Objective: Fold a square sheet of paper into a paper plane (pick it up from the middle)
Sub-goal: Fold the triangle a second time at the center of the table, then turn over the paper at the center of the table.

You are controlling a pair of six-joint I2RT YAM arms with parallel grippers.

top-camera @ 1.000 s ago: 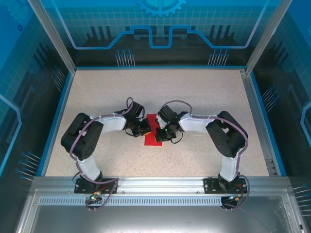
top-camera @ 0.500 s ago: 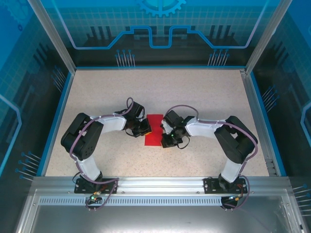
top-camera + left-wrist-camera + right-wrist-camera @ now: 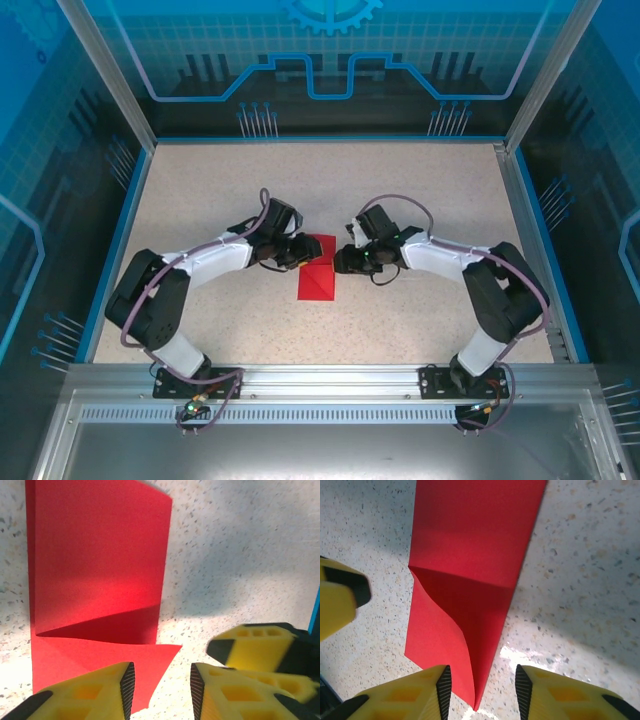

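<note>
Plainly, the red sheet of paper [image 3: 318,283] lies flat near the middle of the table [image 3: 430,190]. It is folded into a narrow strip whose long axis runs from the arms' side toward the far wall. Both grippers flank its far end, the left gripper [image 3: 299,252] over its left edge and the right gripper [image 3: 346,261] just right of it. Each has its jaws parted and pinches nothing, with a loose folded corner pointing into the gap. Bare table lies all round, its rims well apart.

The square sheet of paper [image 3: 318,280] is thin matt red paper. The worktop [image 3: 420,200] is smooth speckled beige. On the left claw [image 3: 162,692] and right claw [image 3: 482,687], yellow plastic fingers [image 3: 85,696], black ribbed pads [image 3: 443,687].
</note>
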